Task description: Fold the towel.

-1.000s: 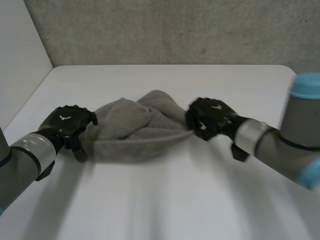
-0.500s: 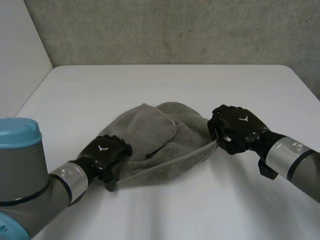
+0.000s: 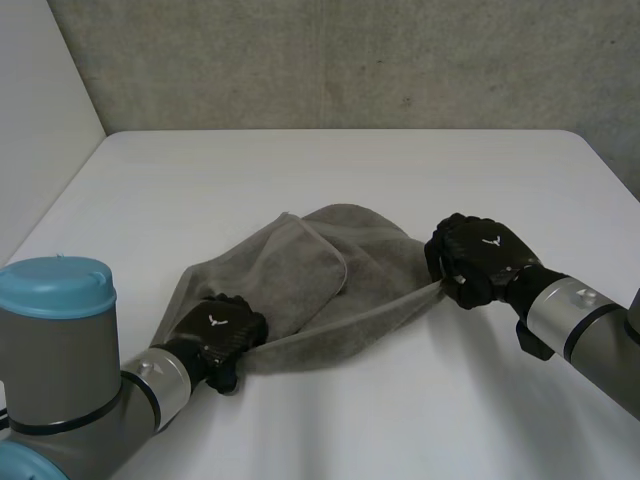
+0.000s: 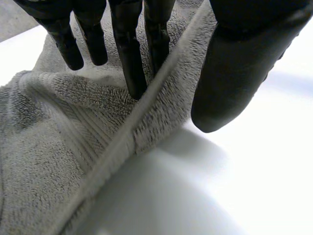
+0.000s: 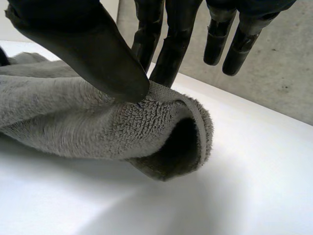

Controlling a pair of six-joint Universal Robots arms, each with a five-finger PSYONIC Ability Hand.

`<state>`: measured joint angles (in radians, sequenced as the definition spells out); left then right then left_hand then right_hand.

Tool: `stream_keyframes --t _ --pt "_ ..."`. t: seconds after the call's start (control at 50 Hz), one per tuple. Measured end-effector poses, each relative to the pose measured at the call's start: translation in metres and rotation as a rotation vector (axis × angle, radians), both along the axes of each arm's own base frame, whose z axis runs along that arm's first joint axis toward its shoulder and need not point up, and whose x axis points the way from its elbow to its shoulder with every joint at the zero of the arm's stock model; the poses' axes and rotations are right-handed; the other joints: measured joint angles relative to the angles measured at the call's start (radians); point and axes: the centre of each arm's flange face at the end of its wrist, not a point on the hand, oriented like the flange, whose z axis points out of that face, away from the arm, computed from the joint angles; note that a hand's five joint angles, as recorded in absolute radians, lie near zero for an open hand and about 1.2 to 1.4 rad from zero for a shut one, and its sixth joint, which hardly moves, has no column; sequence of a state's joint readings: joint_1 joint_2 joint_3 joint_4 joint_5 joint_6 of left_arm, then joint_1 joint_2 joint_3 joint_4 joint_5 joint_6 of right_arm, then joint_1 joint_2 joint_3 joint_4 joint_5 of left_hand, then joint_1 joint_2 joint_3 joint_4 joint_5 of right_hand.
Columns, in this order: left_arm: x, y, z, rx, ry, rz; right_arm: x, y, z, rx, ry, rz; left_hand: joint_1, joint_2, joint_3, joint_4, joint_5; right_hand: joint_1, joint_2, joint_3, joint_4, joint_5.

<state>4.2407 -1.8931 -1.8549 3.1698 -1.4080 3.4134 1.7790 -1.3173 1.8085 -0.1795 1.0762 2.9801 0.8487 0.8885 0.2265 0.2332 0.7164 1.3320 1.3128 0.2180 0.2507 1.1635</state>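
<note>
Nearest, our left hand [image 3: 222, 335] has fingers [image 4: 129, 54] and thumb still apart about the near edge of the towel [image 3: 320, 270]. Farther off, our right hand [image 3: 478, 258] pinches its other end. It lies bunched mid-table [image 3: 350, 165]. We judge we are spreading it: next, draw it taut and flat.

Both arms are thick grey tubes, and the left arm [image 3: 70, 400] has a round light-blue cap [image 3: 55, 288]. The right arm [image 3: 605, 350] shows a silver wrist band [image 3: 556, 305]. The left hand [image 3: 218, 335] and right hand [image 3: 478, 258] are black, each with a small white mark on its back.
</note>
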Motion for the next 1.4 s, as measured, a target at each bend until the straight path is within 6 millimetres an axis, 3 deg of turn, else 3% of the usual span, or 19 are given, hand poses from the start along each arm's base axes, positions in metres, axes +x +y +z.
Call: stream_keyframes --t 0.48,0.82,0.92,1.02,1.1,1.22,1.34,1.4 --pt "0.007 0.007 0.014 -0.058 -0.023 0.065 0.0 0.003 -0.004 0.001 0.012 -0.025 0.056 0.024 0.0 0.0 0.02 0.0 0.001 0.0 0.0 0.0" --pt "0.003 0.009 -0.011 0.01 -0.063 0.048 -0.001 0.003 -0.006 0.009 0.014 -0.026 0.159 0.123 0.0 0.0 0.124 0.0 0.001 0.0 0.0 0.0" --pt "0.001 0.002 -0.019 0.013 -0.071 0.053 0.0 0.002 -0.008 0.02 0.017 -0.024 0.432 0.429 0.0 0.0 0.432 0.0 0.001 0.0 0.0 0.0" --pt "-0.003 -0.012 -0.017 -0.016 -0.062 0.071 0.001 -0.002 -0.006 0.017 0.021 -0.018 0.446 0.433 0.0 0.0 0.444 0.0 0.006 0.0 0.0 0.0" --pt "-0.007 -0.029 -0.005 -0.068 -0.039 0.087 0.002 -0.007 0.002 0.006 0.023 -0.008 0.446 0.433 0.0 0.0 0.444 0.0 0.006 0.0 0.0 0.0" --pt "-0.017 -0.071 0.036 -0.213 0.04 0.116 0.011 -0.026 0.03 -0.062 0.016 0.033 0.446 0.433 0.0 0.0 0.444 0.001 0.006 0.0 0.0 0.0" --pt "-0.032 -0.125 0.092 -0.402 0.139 0.146 0.031 -0.067 0.074 -0.244 -0.013 0.073 0.446 0.436 0.0 0.0 0.444 0.004 0.006 0.0 0.0 0.0" --pt "-0.04 -0.147 0.124 -0.51 0.195 0.157 0.04 -0.088 0.107 -0.375 -0.042 0.067 0.446 0.436 0.0 0.0 0.444 0.004 0.006 0.0 0.0 0.0"
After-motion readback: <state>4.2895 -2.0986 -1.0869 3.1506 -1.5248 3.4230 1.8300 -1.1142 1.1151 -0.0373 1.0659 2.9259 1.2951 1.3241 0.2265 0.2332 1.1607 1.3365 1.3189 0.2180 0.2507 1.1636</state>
